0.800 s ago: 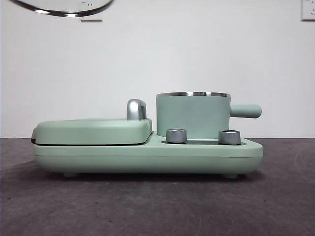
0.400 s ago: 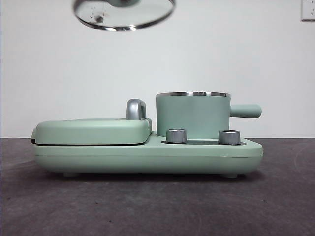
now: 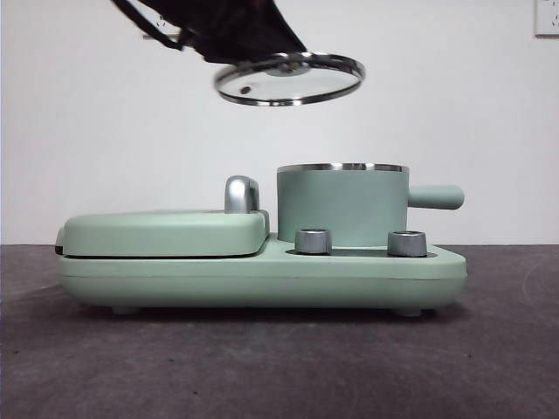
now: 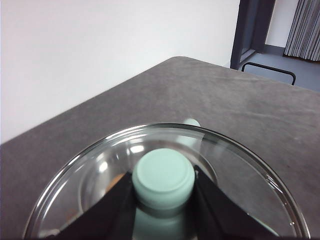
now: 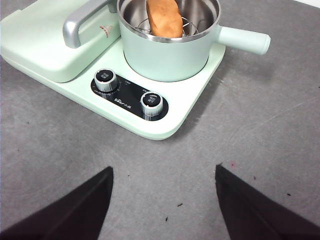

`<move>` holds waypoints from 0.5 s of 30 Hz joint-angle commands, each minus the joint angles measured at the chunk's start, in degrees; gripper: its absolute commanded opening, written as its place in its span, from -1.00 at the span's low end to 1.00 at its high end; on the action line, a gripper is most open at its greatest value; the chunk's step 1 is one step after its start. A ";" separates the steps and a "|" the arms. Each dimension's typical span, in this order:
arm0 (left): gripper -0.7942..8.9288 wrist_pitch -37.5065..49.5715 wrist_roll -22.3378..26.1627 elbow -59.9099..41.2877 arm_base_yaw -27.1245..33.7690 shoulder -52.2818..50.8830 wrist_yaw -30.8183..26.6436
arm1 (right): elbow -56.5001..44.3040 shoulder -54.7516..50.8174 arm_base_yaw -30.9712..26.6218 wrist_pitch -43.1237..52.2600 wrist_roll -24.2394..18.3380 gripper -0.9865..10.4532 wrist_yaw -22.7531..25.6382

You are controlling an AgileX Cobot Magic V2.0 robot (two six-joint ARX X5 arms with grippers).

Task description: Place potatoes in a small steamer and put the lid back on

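- Lid (image 3: 289, 78): round, glass-centred, shiny steel rim, mint-green knob (image 4: 163, 178). Held in the air, slightly tilted, above and a little to the left of the small steamer in the front view; not touching it.
- Left tool (image 4: 163, 200): its two black jaws are clamped against either side of the lid's knob, carrying the lid. In the front view it enters dark from the top edge above the lid.
- Small steamer (image 3: 342, 205): mint-green cylindrical pot with steel rim, open on top, straight green side handle (image 3: 436, 196) pointing right in the front view. Seated on the right part of the appliance base (image 3: 262, 279).
- Potato (image 5: 163, 18): orange-brown oval lump, lying inside the steamer on a metal rack.
- Right tool (image 5: 162, 192): jaws spread wide, holding nothing, hanging over the bare grey surface (image 5: 260, 140) in front of the appliance.
- Grill plate (image 3: 164, 232): flat mint-green cover, closed, chrome handle (image 3: 242, 194), left of the steamer on the same base.
- Two silver control dials (image 3: 314, 241) on the base front, below the steamer.
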 commanded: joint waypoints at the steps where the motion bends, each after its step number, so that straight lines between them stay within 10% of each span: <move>1: -0.82 2.01 1.01 5.53 -0.48 4.17 0.13 | 0.44 0.17 0.31 0.31 0.59 -0.28 0.07; 15: -0.82 2.25 5.29 18.88 -0.94 20.06 0.15 | 0.44 0.20 0.28 0.33 0.37 -0.28 0.46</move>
